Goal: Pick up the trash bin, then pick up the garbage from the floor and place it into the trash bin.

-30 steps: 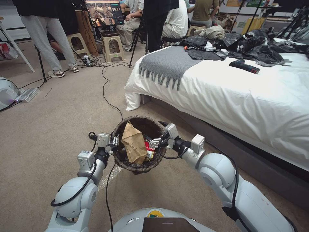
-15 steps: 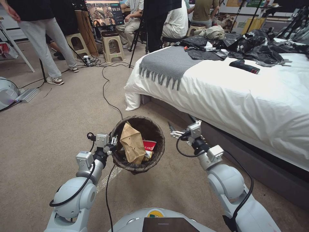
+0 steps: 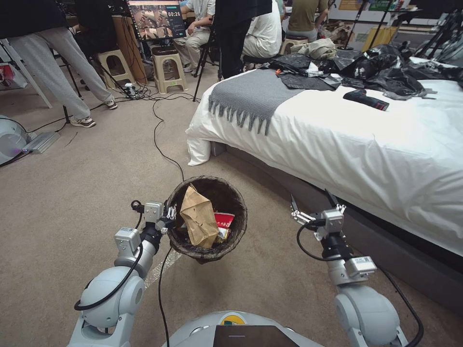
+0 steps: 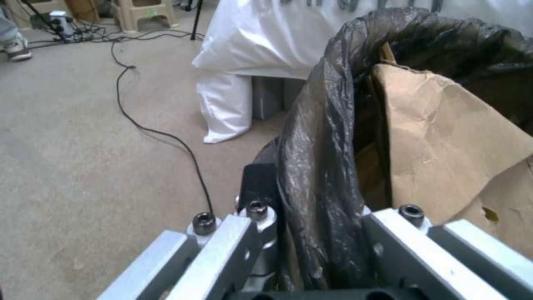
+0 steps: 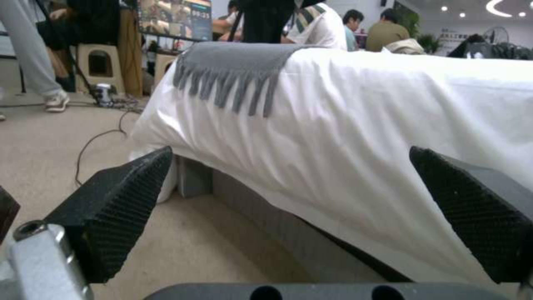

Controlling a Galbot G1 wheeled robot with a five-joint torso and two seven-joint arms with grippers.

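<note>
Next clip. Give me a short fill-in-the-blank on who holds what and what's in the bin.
1. The trash bin is held at its rim by the ___ claw.
2. The right claw, beside the bed, is open and holds ___.
3. A crumpled brown ___ bag sticks up out of the bin.

Missing words: left; nothing; paper

Left gripper (image 4: 319,233) clamped on trash bin (image 4: 327,137) rim, one finger either side of the bag-lined wall. Crumpled brown paper bag (image 4: 444,141) inside (upright, above rim). Black cable (image 4: 161,133) on carpet; white bedding (image 4: 261,41) behind.
</note>
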